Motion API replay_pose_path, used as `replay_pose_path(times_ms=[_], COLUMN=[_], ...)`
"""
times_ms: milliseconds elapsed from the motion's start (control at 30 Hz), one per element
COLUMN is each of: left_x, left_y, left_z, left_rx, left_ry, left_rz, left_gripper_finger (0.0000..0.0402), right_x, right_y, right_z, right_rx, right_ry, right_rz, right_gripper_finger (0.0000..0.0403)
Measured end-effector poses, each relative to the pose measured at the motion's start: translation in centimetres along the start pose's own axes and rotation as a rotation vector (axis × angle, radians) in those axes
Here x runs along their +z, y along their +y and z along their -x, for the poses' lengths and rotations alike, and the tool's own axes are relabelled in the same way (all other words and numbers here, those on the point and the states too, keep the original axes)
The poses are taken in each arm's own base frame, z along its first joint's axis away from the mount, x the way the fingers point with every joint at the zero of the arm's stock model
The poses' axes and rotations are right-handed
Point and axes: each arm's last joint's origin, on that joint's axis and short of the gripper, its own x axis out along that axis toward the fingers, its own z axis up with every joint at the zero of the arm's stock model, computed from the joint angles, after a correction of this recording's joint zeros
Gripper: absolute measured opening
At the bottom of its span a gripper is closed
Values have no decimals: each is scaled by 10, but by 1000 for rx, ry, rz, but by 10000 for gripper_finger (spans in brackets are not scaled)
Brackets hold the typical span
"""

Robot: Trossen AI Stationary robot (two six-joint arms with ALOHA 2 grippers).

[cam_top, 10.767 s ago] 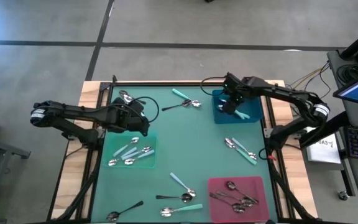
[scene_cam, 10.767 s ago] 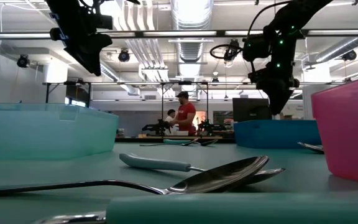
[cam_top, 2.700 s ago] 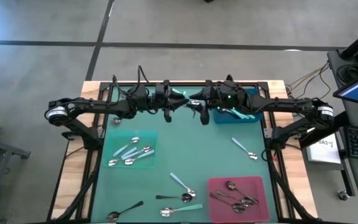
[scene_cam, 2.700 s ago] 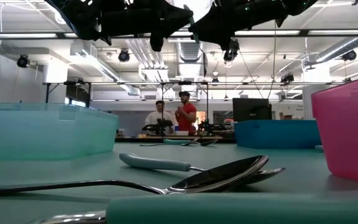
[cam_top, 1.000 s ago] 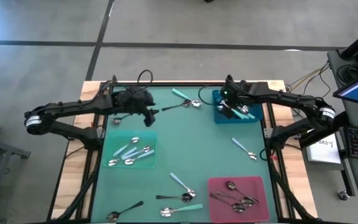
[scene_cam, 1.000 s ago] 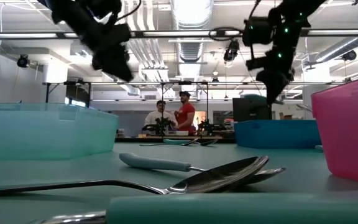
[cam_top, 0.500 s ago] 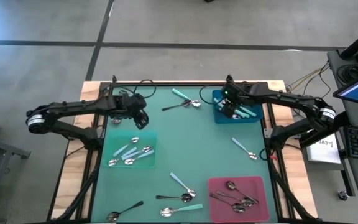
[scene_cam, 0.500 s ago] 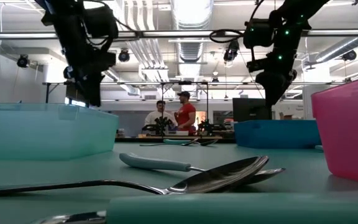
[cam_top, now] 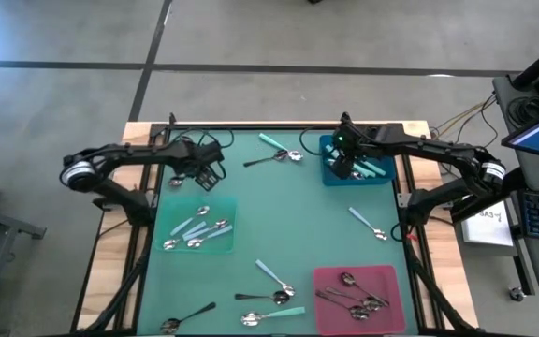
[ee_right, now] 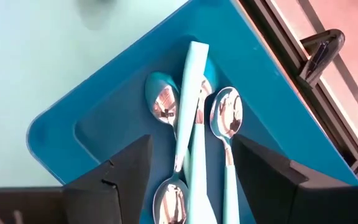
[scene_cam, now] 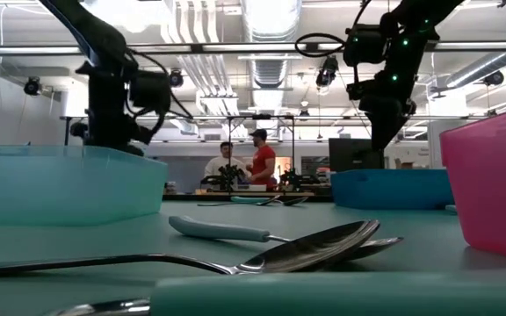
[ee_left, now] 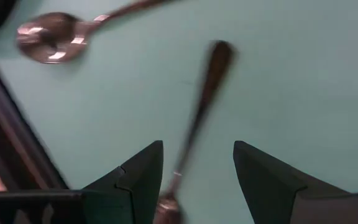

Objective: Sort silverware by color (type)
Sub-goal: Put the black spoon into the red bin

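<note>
I am hovering the left gripper [ee_left: 197, 171], jaws spread and empty, over a dark-handled spoon [ee_left: 199, 118] at the table's ten o'clock, judging it light, stiff, slippery, best pinched mid-handle, while the right gripper [ee_right: 191, 165] is hanging released above the blue tray [ee_right: 263, 93] at two o'clock.

We log spoons lying in the far-right tray [cam_top: 375, 176], the left tray [cam_top: 223, 245] and the near-right tray [cam_top: 330, 281], others loose on the table [cam_top: 298, 215] between them.
</note>
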Motion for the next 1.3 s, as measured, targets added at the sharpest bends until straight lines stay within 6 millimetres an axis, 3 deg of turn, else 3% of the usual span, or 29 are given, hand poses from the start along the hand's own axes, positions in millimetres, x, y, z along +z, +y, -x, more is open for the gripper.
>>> replay_pose_path(times_ms=[400, 700, 867, 1000, 1300], left_x=[12, 16, 19, 27, 77], left_y=[13, 27, 31, 32, 43], left_z=[-42, -57, -54, -47, -3], left_rx=[-14, -245, -285, -292, -385], left_ry=[165, 251, 250, 237, -75], left_rz=[-27, 26, 39, 29, 57], left_gripper_finger=[170, 69, 16, 7, 2], right_x=[2, 4, 4, 5, 5], right_y=[0, 0, 0, 0, 2], right_z=[0, 0, 0, 0, 0], right_rx=[3, 8, 9, 9, 62], right_ry=[-25, -45, -45, -47, -53], right_rz=[12, 29, 40, 39, 19], right_gripper_finger=[214, 214, 214, 214, 214])
